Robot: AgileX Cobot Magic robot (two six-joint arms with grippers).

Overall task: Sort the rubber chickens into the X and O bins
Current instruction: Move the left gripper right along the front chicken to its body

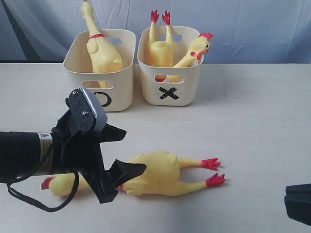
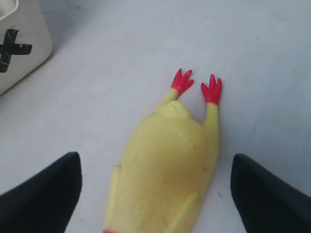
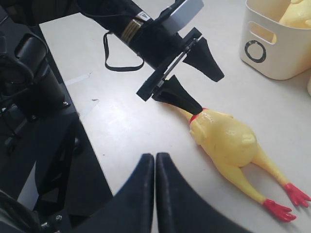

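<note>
One rubber chicken [image 1: 155,172] lies flat on the table, red feet to the right, head [image 1: 48,183] to the left. My left gripper [image 1: 133,150] hangs open over its neck end, and the yellow body [image 2: 165,165] lies ahead of and below the spread fingers [image 2: 48,194]. The O bin [image 1: 119,85] holds a chicken [image 1: 103,53] standing upright. In the X bin [image 1: 187,80] red feet [image 1: 160,18] stick up and a head [image 1: 200,47] leans over the rim. My right gripper [image 3: 155,155] is shut and holds nothing, at the near right table edge [image 1: 299,201].
A blue curtain [image 1: 243,24] hangs behind the bins. A black cable loop [image 1: 29,201] dangles from the left arm onto the table. Dark equipment [image 3: 29,97] stands off the table's edge. Bare tabletop [image 1: 252,121] stretches right of the chicken.
</note>
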